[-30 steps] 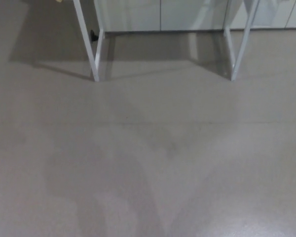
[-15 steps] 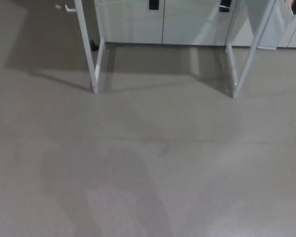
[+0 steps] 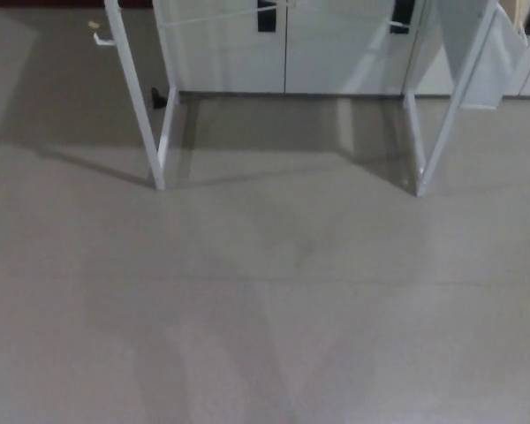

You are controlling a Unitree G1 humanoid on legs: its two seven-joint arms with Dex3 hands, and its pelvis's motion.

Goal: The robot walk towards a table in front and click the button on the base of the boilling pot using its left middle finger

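Plainly, the boiling pot and its button are out of sight; they should be up on the counter, whose top lies above the frame. Neither hand shows, so you cannot tell how their fingers are set. Your step is the approach: keep walking straight, centred between the two front legs, left leg (image 3: 141, 115) and right leg (image 3: 446, 115), and stop short of them. Raise your gaze before reaching. Counted: two white legs in front, three dark handles (image 3: 266, 15) on the cabinet doors (image 3: 230, 53) behind, bare grey floor (image 3: 265, 309).
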